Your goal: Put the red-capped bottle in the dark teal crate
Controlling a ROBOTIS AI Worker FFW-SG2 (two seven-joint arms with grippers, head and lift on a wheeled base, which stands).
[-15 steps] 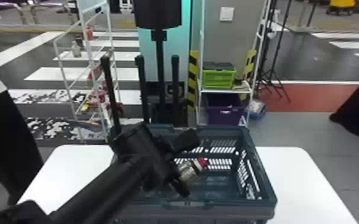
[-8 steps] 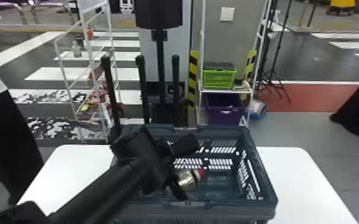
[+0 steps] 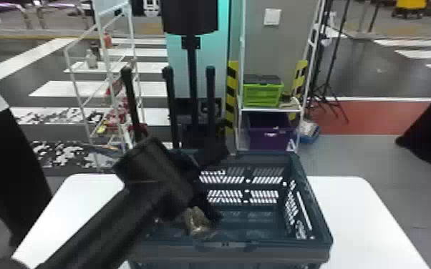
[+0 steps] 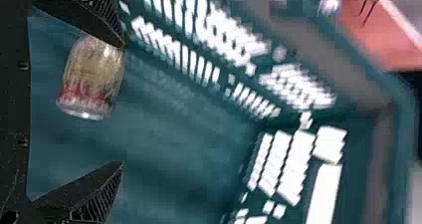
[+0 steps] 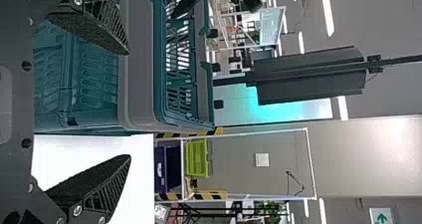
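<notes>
While L grpr [image 3: 223, 185] gapes, btl [image 4: 93, 72] part-hidden.

Head view: taken fr. robot's head, facing fwd. & down over white table [image 3: 361, 211] onto dark teal crate [image 3: 279, 247], at mid-dist., w/ shelf rack [image 3: 270, 110] in bkgd. L wrist view: turned on its side; set v. close over crate, looking down & across into int. R wrist view: likewise on its side; set low, just outside crate's near side, facing fwd., approx. level, past crate to rack & ceiling. Shared, head/L wrist: crate int. w/ slotted walls, plus red floor [image 3: 354, 116] beyond. Shared, head/R wrist: crate, table, rack, green box [image 3: 263, 96], purple box [image 3: 268, 130].
</notes>
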